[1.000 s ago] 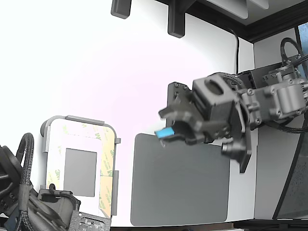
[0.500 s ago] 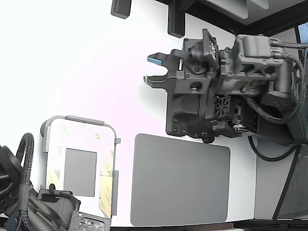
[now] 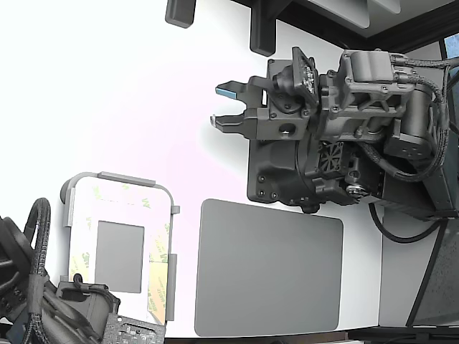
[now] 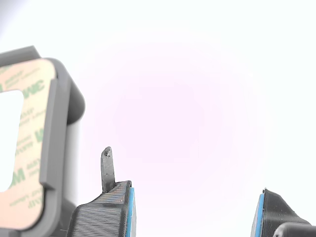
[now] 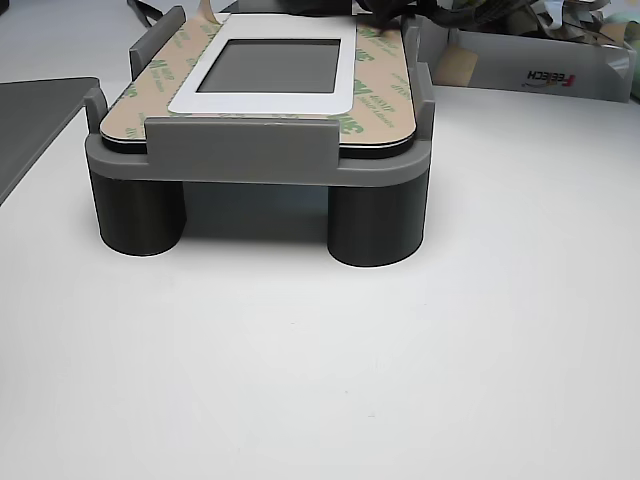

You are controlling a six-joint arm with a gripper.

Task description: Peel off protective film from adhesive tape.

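Tan protective film (image 3: pixel 159 261) sits on the plate (image 3: pixel 118 247), cradled in a grey fixture (image 3: pixel 171 266) so it can't slide. Gripper (image 3: pixel 222 105) hovers well apart over the bench (image 3: pixel 107 93), blue-padded fingers (image 3: pixel 231 89) apart and empty.

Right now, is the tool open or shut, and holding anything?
Tool: open, nothing between its pads, over bare table, away from the plate.

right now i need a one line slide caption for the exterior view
Open gripper hovers over the white table, apart from the fixtured plate with tan protective film along its edge, beside a grey mat.
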